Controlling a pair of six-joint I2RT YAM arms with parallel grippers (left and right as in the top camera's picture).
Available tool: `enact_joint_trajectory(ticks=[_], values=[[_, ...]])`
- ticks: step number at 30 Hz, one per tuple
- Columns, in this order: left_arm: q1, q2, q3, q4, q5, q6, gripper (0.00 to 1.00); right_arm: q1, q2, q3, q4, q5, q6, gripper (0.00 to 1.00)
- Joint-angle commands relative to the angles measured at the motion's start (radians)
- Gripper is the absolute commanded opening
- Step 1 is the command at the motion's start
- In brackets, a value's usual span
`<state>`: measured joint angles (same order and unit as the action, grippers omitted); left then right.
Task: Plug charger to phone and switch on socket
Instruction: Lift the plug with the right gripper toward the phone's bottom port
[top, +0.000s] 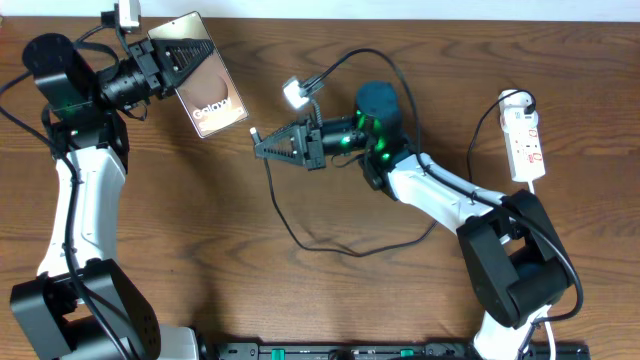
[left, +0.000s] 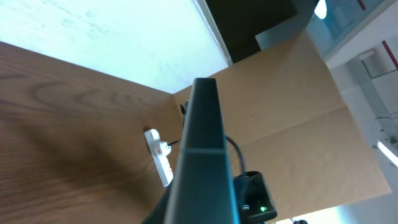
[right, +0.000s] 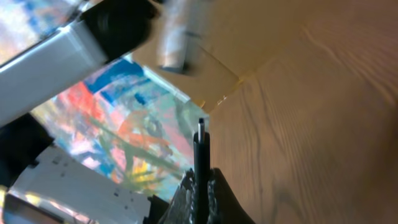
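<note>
The phone (top: 216, 104) is lifted off the table at the upper left, its brown face with white lettering turned up, and my left gripper (top: 183, 60) is shut on its upper half. In the left wrist view the phone (left: 203, 149) shows edge-on, hiding the jaws. My right gripper (top: 264, 142) hovers mid-table, shut on the charger plug (top: 254, 132), whose tip points toward the phone a short gap away. The right wrist view shows the plug (right: 200, 146) sticking up from the shut right gripper (right: 200, 186). The socket (top: 525, 140), a white strip with red markings, lies at the far right.
The charger's black cable (top: 300, 238) loops across the table's middle and runs back under the right arm. A small white block (top: 294, 93) with a cord hangs above the right gripper. The socket (left: 160, 155) also shows in the left wrist view, beside brown cardboard (left: 292, 124).
</note>
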<state>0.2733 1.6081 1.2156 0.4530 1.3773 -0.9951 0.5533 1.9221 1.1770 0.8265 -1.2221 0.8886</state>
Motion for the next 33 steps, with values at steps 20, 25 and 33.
enact_joint_trajectory(ticks=[20, 25, 33], values=[[-0.001, -0.02, -0.002, 0.013, 0.002, -0.005, 0.07, 0.038, 0.211, 0.011, 0.749, -0.041, 0.539, 0.01], [-0.024, -0.02, -0.002, 0.013, 0.014, 0.005, 0.08, 0.056, 0.211, 0.025, 0.749, -0.053, 0.539, 0.01], [-0.028, -0.02, -0.002, 0.012, 0.03, 0.014, 0.07, 0.056, 0.211, 0.063, 0.749, -0.063, 0.539, 0.01]])
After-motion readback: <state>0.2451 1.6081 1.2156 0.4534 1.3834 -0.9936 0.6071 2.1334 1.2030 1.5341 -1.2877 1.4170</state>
